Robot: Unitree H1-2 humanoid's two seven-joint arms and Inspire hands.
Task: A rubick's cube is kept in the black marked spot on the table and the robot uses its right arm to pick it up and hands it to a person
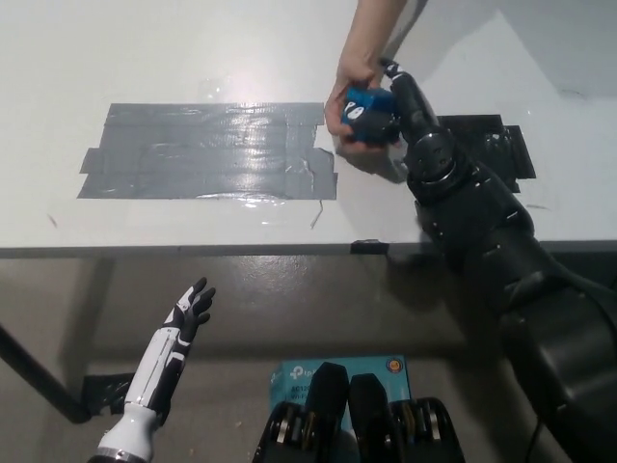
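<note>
The Rubik's cube (370, 111), blue face showing, is held above the table (145, 58). My black right hand (403, 95) is opening at its right side. A person's hand (347, 89) reaches in from the top and curls around the cube's left side and underside, so both hands are touching it. The black marked spot (487, 135) lies on the table just right of the cube, partly covered by my right forearm, with nothing on it. My white left hand (190, 312) hangs open at the lower left, below the table's front edge.
A wide patch of grey tape (207, 149) covers the table's middle left. The table's front edge (193, 251) crosses the picture at mid height. A blue box (289, 371) lies on the floor below.
</note>
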